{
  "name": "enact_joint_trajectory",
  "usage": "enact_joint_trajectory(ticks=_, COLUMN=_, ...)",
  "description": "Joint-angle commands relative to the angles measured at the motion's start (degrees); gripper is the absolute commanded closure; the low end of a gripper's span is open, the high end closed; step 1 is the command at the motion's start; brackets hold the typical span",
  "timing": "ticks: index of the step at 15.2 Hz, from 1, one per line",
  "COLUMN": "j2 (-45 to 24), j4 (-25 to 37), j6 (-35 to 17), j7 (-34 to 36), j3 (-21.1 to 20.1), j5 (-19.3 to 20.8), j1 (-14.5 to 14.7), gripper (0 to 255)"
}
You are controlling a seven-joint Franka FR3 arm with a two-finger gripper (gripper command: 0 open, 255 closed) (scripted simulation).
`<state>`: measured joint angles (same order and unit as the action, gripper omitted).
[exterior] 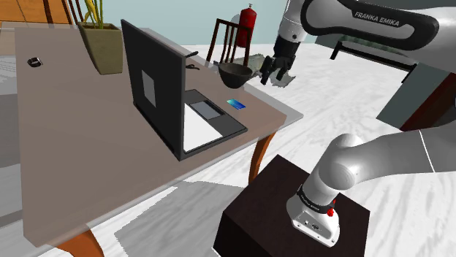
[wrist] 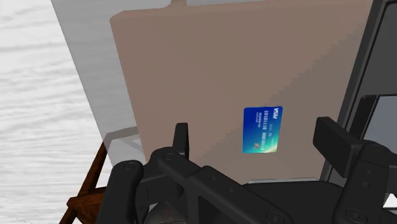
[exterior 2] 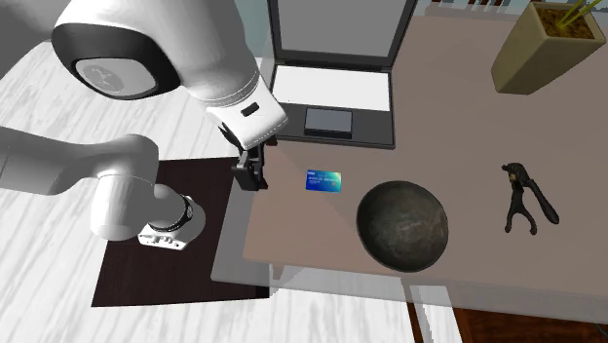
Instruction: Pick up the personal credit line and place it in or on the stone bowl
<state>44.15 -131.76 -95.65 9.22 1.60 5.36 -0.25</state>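
Shoulder view: claw point(exterior: 272, 71) spread wide, empty, hanging off the laptop's point(exterior: 183, 109) front side. Second exterior view: blue card point(exterior 2: 323, 181) flat on tabletop point(exterior 2: 468, 127) just off laptop's front, long axis parallel to it. Wrist view: card untouched.

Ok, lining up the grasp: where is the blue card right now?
The blue card lies flat on the table; in the second exterior view it sits just below the laptop, left of the dark bowl.
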Motion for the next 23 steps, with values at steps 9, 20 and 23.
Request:
enact_joint_trajectory(ticks=9, j2=-14.33, j4=1.35, j6=-12.89, j7=1.18, j3=-0.11, j5=-0.89, j1=0.87, gripper=0)
enact_joint_trajectory(ticks=20, j2=-27.70, j4=3.02, j6=-24.56, j7=1.75, j3=-0.15, j5=-1.50, j1=1.33, gripper=0)
enact_joint_trajectory(ticks=23, j2=-28.50, j4=1.81, j6=-26.58, j7=1.77, j3=-0.08, j5=-1.43, j1=1.28, gripper=0)
